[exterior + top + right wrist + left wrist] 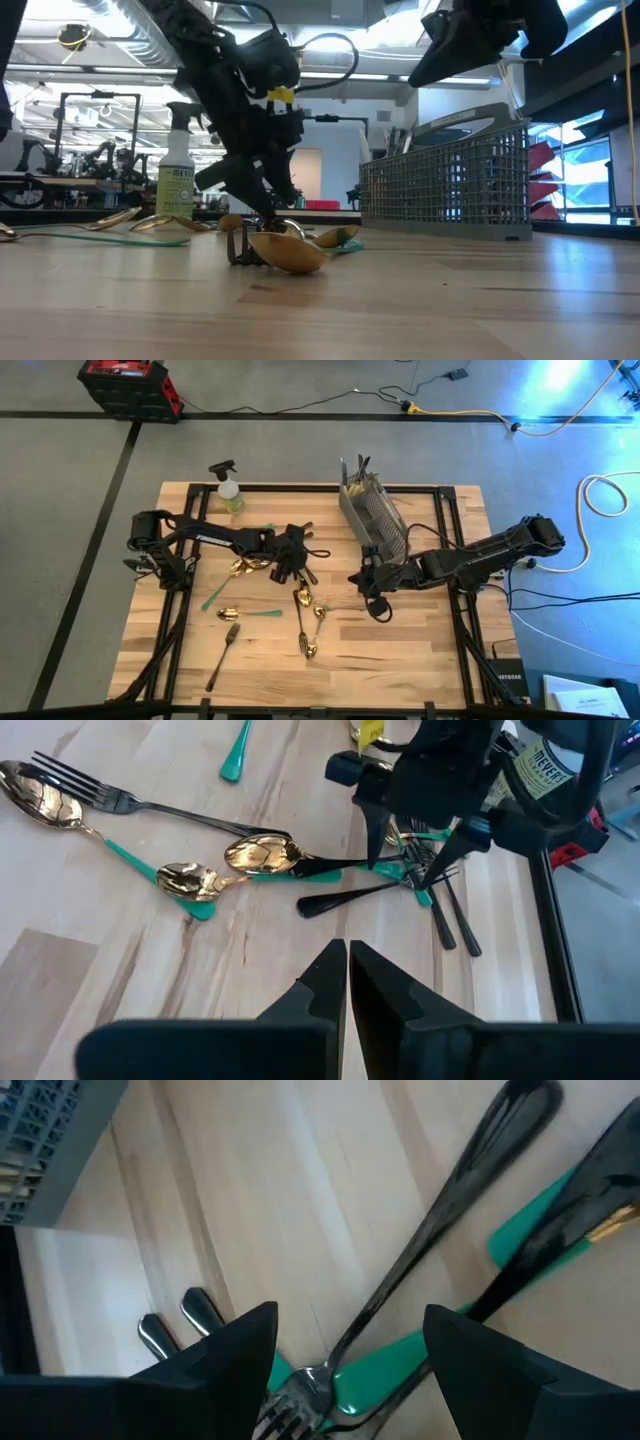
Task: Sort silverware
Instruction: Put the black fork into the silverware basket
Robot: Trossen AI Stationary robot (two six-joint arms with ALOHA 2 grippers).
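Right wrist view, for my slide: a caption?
Right gripper shut above the table; left gripper open over crossed silverware.

Silverware [300, 605] scattered flat mid-table: gold, green-handled, dark pieces.

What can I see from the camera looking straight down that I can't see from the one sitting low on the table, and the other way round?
Only the overhead view shows the whole wooden table, the right hand shut beside the caddy, a dark fork lying apart, and cutlery standing in the caddy. Only the low view shows the room behind and a gold spoon bowl up close. Both show the left hand open over the pile, the spray bottle and the mesh caddy.
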